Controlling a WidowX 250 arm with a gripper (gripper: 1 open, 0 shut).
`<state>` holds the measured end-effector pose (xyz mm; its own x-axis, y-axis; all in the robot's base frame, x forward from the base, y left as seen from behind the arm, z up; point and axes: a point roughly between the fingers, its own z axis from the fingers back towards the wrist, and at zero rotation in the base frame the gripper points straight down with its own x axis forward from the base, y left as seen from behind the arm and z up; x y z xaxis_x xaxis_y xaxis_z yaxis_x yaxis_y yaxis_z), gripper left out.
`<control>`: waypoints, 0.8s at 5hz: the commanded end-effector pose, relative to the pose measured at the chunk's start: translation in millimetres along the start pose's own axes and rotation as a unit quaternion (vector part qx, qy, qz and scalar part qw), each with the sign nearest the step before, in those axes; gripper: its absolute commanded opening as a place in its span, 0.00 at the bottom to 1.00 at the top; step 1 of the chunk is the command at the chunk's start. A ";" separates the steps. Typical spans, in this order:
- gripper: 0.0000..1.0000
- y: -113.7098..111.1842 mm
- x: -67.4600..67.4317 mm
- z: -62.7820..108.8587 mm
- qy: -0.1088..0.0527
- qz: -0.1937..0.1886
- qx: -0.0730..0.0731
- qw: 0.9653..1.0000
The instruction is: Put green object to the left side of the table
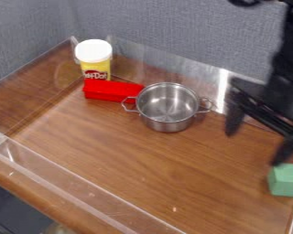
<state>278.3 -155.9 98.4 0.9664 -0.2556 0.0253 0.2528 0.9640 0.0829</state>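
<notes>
The green object is a small matte cube lying on the brown wooden table near its front right corner. My gripper hangs on a black arm over the right side, just above and slightly left of the cube. Its two dark fingers stand wide apart, open, with nothing between them. The gripper is not touching the cube.
A steel pot with two small handles sits mid-table. A red rectangular block lies to its left, and a yellow jar with a white lid stands behind that. Low clear acrylic walls border the tabletop.
</notes>
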 end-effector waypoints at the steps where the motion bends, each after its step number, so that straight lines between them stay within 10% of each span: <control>1: 1.00 -18.8 17.2 9.7 -0.034 -0.011 -0.020 0.999; 4: 1.00 -18.7 20.1 -30.0 -0.004 -0.011 -0.036 0.999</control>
<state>288.1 -176.5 52.4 0.9584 -0.2853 -0.0133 0.2855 0.9580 0.0261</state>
